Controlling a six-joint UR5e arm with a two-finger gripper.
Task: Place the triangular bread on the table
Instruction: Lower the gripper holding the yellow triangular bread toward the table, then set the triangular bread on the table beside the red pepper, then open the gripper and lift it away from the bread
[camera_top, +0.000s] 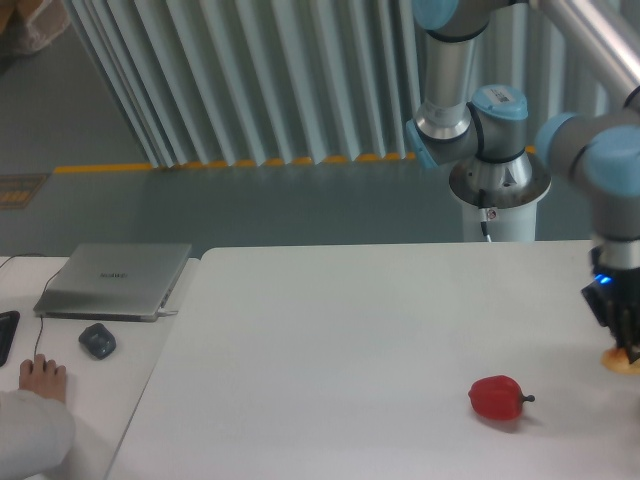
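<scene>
Grey-blue floor with a yellow-orange stripe (240, 162) runs along the back, below a wall of pale vertical slats (250, 75). Up front is the big white surface (330, 340), rounded corners, plain top. The jaws (625, 335) sit right at the frame edge, well above the surface, and the triangular bread (620, 362) is just a sliver of golden-orange peeking out directly under them, partly cut off. The jaws are clamped on it, though dark and cropped. A red pepper (497, 398) with its dark stem lies on the surface, off to the side of the jaws toward the middle. Far across, a smaller desk (90, 400) holds a closed grey laptop (115, 280), a mouse (97, 341) and somebody's hand (42, 378).
</scene>
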